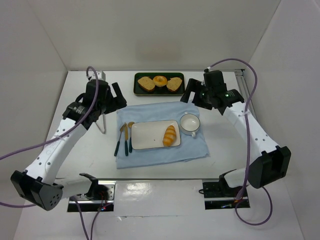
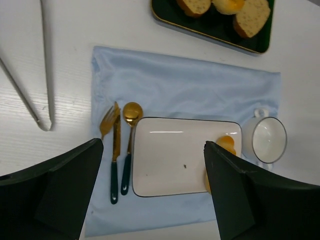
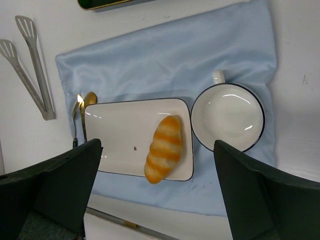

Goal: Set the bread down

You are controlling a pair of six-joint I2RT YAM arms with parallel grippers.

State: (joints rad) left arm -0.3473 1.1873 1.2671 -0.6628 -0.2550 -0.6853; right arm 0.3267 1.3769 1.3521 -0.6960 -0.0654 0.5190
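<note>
- Judging the task all but done, we find the bread (image 1: 170, 135) lying on the white plate (image 1: 147, 135), at its right end, a little aslant and touching nothing but the plate.
- Nothing looks left to do for the bread itself. At most, in our view, the arms need to pull clear.
- We see the plate resting on the blue cloth (image 1: 160, 112), toward the cloth's near edge. It holds only the bread, and the rest is bare apart from a tiny dark speck.
- Along the cloth's left edge, just beside the plate, we count a fork (image 1: 120, 137), a knife (image 1: 126, 140) and a spoon (image 1: 130, 135) side by side.
- At the plate's far right corner stands the white cup (image 1: 190, 123), also on the cloth, and we see nothing in it.
- The tongs (image 3: 37, 70) lie on the bare surface left of the cloth.
- We see the left hand (image 1: 119, 95) hovering over the cloth's far left corner and the right hand (image 1: 194, 95) over its far right corner. Both are released, fingers spread wide with nothing between them.
- At the far edge of the surface, the dark tray (image 1: 160, 91) carries two toast slices (image 1: 146, 84) with a ring bun (image 1: 160, 80) between them.
</note>
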